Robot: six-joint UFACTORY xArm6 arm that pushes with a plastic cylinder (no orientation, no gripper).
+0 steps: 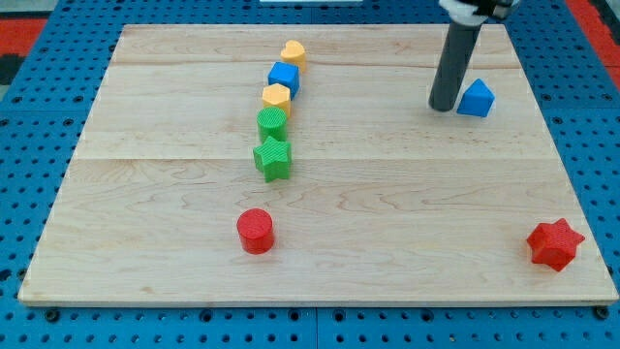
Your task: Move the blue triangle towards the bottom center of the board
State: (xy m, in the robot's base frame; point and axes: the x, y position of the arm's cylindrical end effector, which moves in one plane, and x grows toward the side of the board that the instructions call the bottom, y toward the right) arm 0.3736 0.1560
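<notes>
The pale wooden board [387, 223], planked and fine-grained, is being shown over a blue pegboard surface [29, 107]. The straight dark rod is being held upright at the view's upper right, and my tip [444, 107] is being rested on the wood just left of the blue triangle [476, 99], almost touching it; no gripper is fitted. A curving line is being formed at centre-left: yellow heart [294, 51], blue cube [284, 77], yellow hexagon [276, 96], ribbed green cylinder [272, 123], green star [273, 158]. A red cylinder [256, 231] is being seen below, a red star [555, 243] at bottom right.
</notes>
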